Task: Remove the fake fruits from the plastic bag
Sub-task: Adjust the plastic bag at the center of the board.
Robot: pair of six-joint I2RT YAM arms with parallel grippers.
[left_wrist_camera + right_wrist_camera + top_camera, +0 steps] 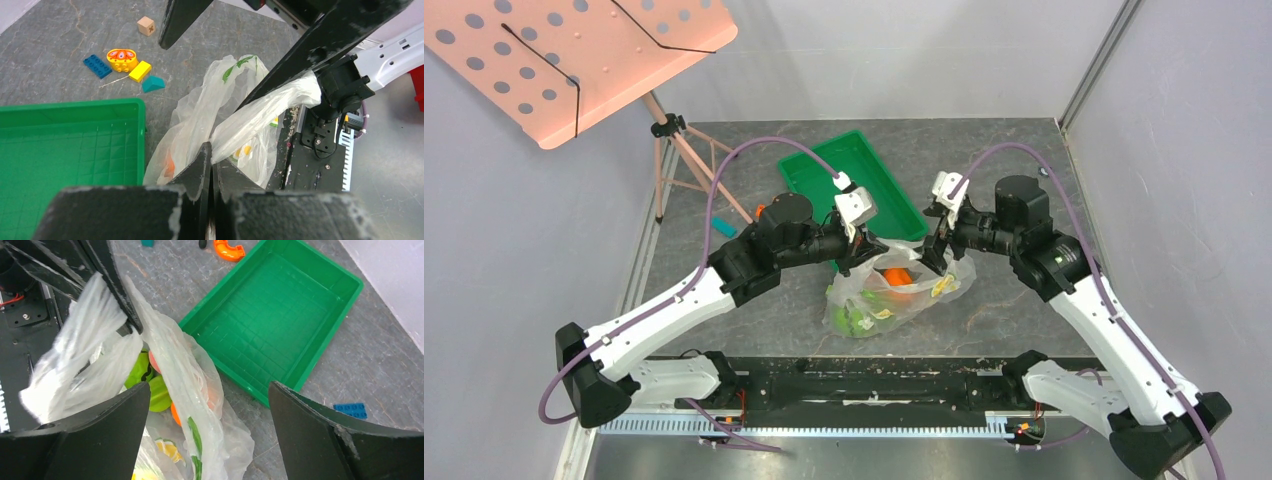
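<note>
Both arms at plastic bag [894,300]: left gripper [211,150] clamped on bag film; right gripper [205,390] spread wide apart; fake fruits [159,392] inside.

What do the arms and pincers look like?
The left arm and right arm have white links, black joints and bases, and a purple cable each running to a white wrist camera. The left pincer and right pincer are black, flat-fingered, with scuffed pale edges.

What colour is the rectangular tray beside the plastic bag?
The tray is solid green with a gridded floor; best seen in the right wrist view.
</note>
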